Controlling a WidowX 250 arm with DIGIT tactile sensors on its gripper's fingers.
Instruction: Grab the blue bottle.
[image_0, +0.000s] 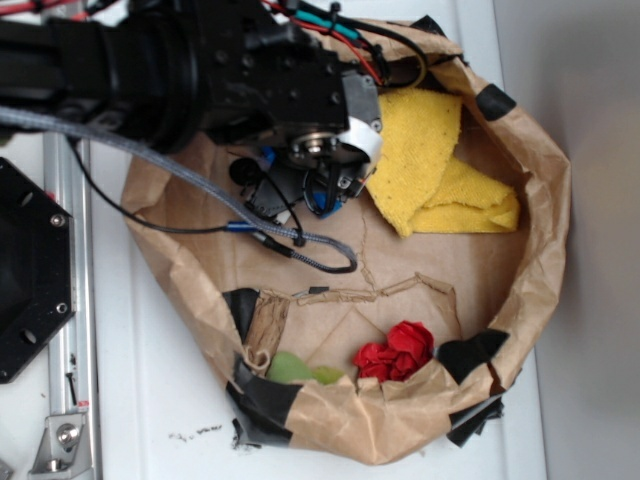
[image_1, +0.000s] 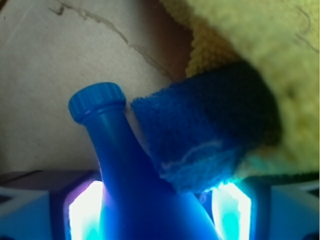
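Note:
In the wrist view the blue bottle (image_1: 125, 170) lies on the brown paper, its ribbed cap (image_1: 96, 100) pointing away from me. Its body fills the space between the jaws of my gripper (image_1: 156, 205). The glowing pads (image_1: 82, 210) press against both of its sides, so the gripper is shut on it. A small blue cloth scrap (image_1: 200, 135) rests against the bottle's right shoulder. In the exterior view my gripper (image_0: 318, 195) is down inside the paper bag (image_0: 540, 250), and the arm hides the bottle.
A yellow towel (image_0: 430, 160) lies just right of the gripper and hangs over the scrap in the wrist view (image_1: 260, 40). A red crumpled thing (image_0: 398, 350) and a green thing (image_0: 295, 368) lie by the bag's near wall. A cable (image_0: 300, 245) loops across the bag floor.

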